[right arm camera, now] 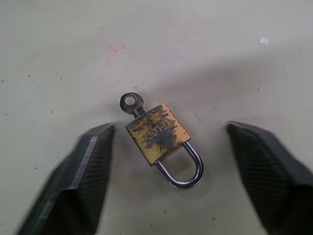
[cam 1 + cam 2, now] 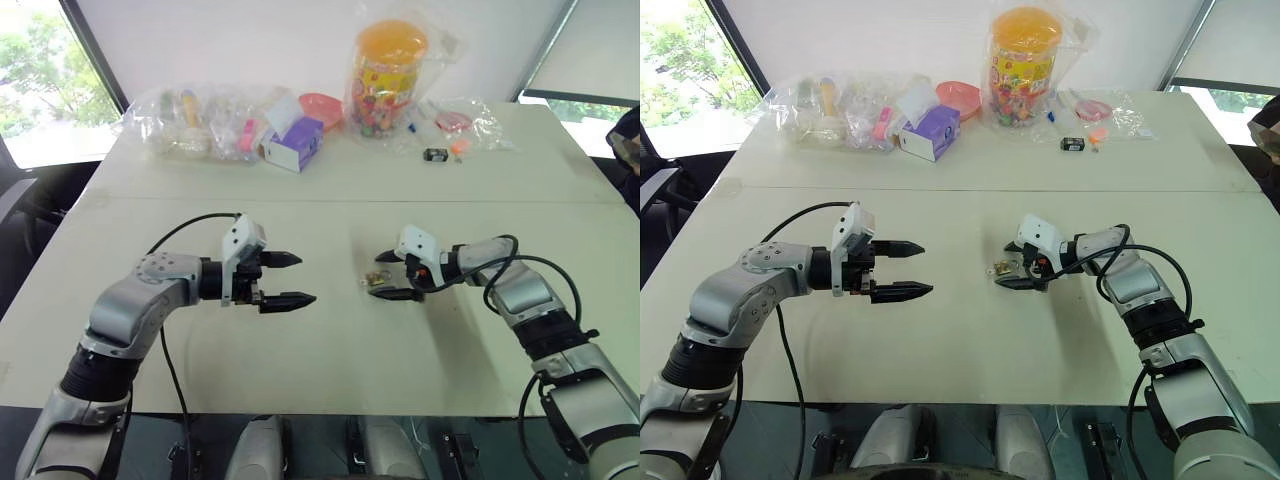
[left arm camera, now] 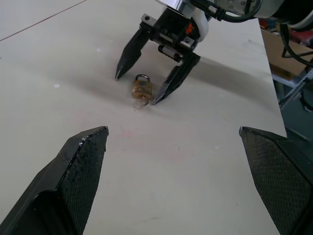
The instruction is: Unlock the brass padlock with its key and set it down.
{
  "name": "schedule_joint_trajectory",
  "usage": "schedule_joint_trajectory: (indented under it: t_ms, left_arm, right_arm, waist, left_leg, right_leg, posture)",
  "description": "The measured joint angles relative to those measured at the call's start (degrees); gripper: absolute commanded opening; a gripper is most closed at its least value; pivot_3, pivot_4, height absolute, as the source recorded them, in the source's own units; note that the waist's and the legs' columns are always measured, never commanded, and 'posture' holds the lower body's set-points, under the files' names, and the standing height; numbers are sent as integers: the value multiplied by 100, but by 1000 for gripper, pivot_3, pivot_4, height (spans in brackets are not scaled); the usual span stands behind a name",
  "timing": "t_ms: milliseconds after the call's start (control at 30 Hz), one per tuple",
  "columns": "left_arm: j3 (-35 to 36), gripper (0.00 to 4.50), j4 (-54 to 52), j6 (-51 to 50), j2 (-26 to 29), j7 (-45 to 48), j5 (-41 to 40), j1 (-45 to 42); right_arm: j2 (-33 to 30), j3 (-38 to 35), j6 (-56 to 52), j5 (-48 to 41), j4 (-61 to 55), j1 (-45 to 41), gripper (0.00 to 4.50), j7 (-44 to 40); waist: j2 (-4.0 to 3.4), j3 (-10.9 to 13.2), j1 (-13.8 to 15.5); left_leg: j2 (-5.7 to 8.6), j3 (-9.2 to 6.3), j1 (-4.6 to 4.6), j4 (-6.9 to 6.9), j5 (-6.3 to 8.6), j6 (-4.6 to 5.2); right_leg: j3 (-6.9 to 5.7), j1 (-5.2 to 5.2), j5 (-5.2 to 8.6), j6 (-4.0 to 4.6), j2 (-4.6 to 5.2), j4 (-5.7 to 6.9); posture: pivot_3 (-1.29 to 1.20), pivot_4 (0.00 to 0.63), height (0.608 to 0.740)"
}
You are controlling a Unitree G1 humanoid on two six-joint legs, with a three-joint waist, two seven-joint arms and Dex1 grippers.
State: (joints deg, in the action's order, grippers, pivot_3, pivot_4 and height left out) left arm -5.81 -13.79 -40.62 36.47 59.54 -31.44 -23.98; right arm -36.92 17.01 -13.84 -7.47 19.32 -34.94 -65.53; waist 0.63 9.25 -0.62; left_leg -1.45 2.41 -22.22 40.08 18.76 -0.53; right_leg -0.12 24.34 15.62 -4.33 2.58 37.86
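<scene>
Right wrist view: one brass padlock (image 1: pixel 158 132), one key (image 1: pixel 130 103).

Lying flat on the pale table top (image 2: pixel 330 340): small brass padlock (image 1: pixel 158 133) with silvery shackle, directly between the two black fingers of the right gripper (image 2: pixel 384 277), touching neither. Small silvery key (image 1: pixel 131 104) stuck in the padlock's body at the end opposite the shackle, bow resting on the table. Well to the left of that gripper, across bare table: left gripper (image 2: pixel 286 279), raised above the surface, pointed toward the padlock. Far beyond both grippers, along the table's back edge: clear plastic bags of small items (image 2: pixel 200 120), purple and white box (image 2: pixel 294 143), tall clear jar with orange lid (image 2: pixel 388 78), small black object (image 2: pixel 435 154).
</scene>
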Motion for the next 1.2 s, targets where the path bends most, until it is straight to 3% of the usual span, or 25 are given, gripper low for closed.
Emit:
schedule_joint_trajectory:
  t_ms: [67, 167, 267, 433, 600, 733, 1200]
  left_arm:
    - [0, 4500, 7, 3, 7, 6, 0, -76]
    - [-3, 4500, 21, 9, 11, 24, 1, -113]
    - [-11, 4500, 237, 6, 40, 101, 1, -199]
    - [-3, 4500, 756, -85, -145, 192, -89, -605]
    - [-17, 4500, 1103, -258, -375, 311, -228, -960]
    - [-12, 4500, 1457, -396, -587, 452, -364, -1365]
    - [-145, 4500, 2233, -269, -967, 805, -239, -1732]
  right_arm:
    - [56, -2, 76, 45, -6, 29, 1068, -1]
    - [94, -2, 116, 72, -35, 76, 730, 26]
    - [-17, -55, 282, 308, -568, 416, 728, 273]
    - [-215, -75, 926, 1431, -1865, 1066, 728, 1445]
    - [-475, -254, 1599, 2211, -2877, 1188, 728, 2124]
    - [-508, -297, 1851, 2545, -3670, 1198, 728, 2269]
    - [-317, -292, 1397, 2693, -4293, 1069, 728, 2102]
  waist:
    - [1, -1, -6]
    - [0, -2, -15]
    - [-2, -4, 1]
    - [-1, -3, 10]
    - [-1, -2, -3]
    - [-1, -2, -5]
    - [0, -2, 0]
  left_leg:
    - [-1, 0, 2, 0, 0, 0]
    - [-3, 2, 9, -1, 0, 0]
    - [-2, 2, 9, 0, 0, 0]
    - [5, 4, -4, 2, -1, -1]
    - [3, 5, -8, 2, -3, -5]
    - [5, 7, -8, 2, -3, -5]
    - [6, 7, -8, 2, -3, -5]
  right_leg:
    - [0, -1, 0, 0, 0, 1]
    - [2, -4, 0, 0, 1, 3]
    - [2, -5, 0, 0, 2, 3]
    - [1, 7, 0, 0, 1, 5]
    - [-1, 16, 0, 0, -6, 10]
    - [0, 15, 0, 0, -6, 8]
    - [-1, 15, 0, 0, -7, 8]
  posture:
    - [0, 150, 740]
    - [0, 150, 740]
    - [0, 150, 740]
    - [0, 150, 740]
    - [0, 150, 740]
    - [0, 150, 740]
    - [0, 150, 740]
